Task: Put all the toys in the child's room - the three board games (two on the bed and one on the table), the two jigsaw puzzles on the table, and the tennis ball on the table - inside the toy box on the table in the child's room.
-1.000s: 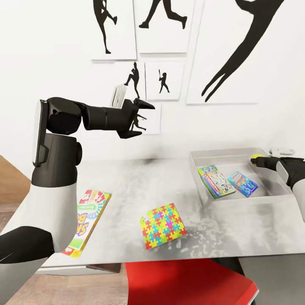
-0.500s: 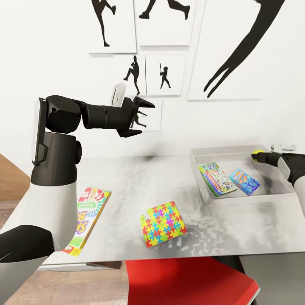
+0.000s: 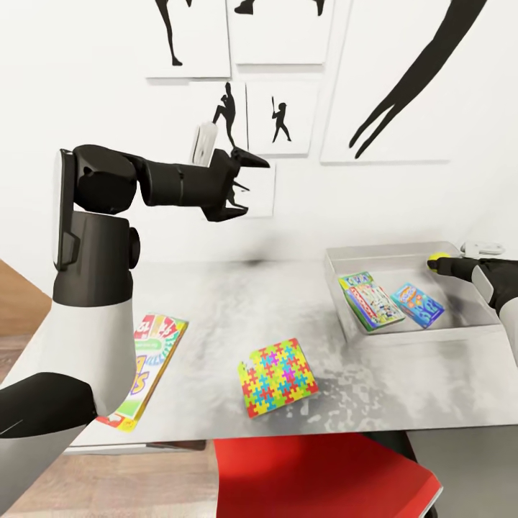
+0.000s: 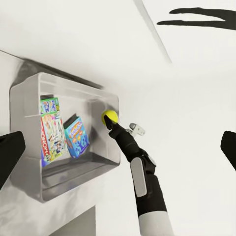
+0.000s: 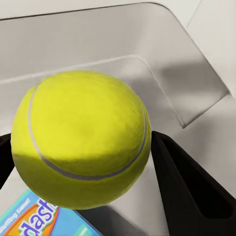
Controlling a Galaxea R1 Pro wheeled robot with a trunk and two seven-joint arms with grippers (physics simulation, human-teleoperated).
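The tennis ball (image 3: 437, 256) hangs over the far right corner of the toy box (image 3: 338, 277), with my right gripper (image 3: 439, 265) shut on it. Close up, the ball (image 5: 81, 142) sits between black fingers (image 5: 187, 182) above the blue board game (image 5: 34, 223). A green board game (image 3: 370, 301) and the blue one (image 3: 417, 304) lie inside the box. A jigsaw puzzle (image 3: 279, 378) lies near the table's front edge. The yellow-green board game (image 3: 147, 363) lies at the front left, partly behind my left arm. My left gripper (image 3: 241, 183) is open, raised high over the table (image 3: 230, 309).
A red chair (image 3: 324, 478) stands under the table's front edge. Black silhouette pictures (image 3: 280, 119) hang on the white wall behind. The small white object (image 3: 480, 249) just past the toy box is part of my right arm. The left wrist view looks across at the toy box (image 4: 29, 172) and ball (image 4: 109, 116).
The whole head view has shifted slightly, so the camera moved. My right gripper still holds the ball over the box's far corner; the left arm stays raised.
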